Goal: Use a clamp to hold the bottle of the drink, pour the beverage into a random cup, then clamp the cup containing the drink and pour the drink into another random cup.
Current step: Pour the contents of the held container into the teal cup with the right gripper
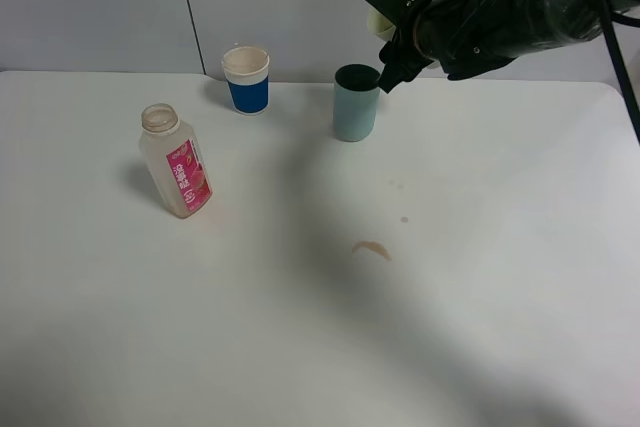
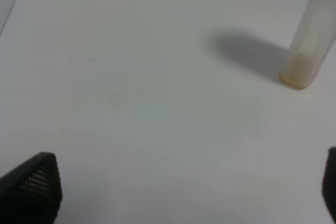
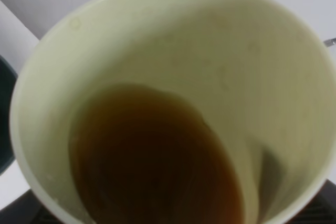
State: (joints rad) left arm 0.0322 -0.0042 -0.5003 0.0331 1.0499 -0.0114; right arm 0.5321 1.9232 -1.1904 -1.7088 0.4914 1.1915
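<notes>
Yellow-green tumbler point(image 3: 173, 51) above teal tumbler point(image 1: 355, 107)

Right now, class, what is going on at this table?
The right gripper holds the yellow-green cup, with brown drink inside, raised beside the rim of the teal cup. The bottle stands uncapped, nearly empty, on the table. The left gripper hangs open over bare tabletop.
</notes>
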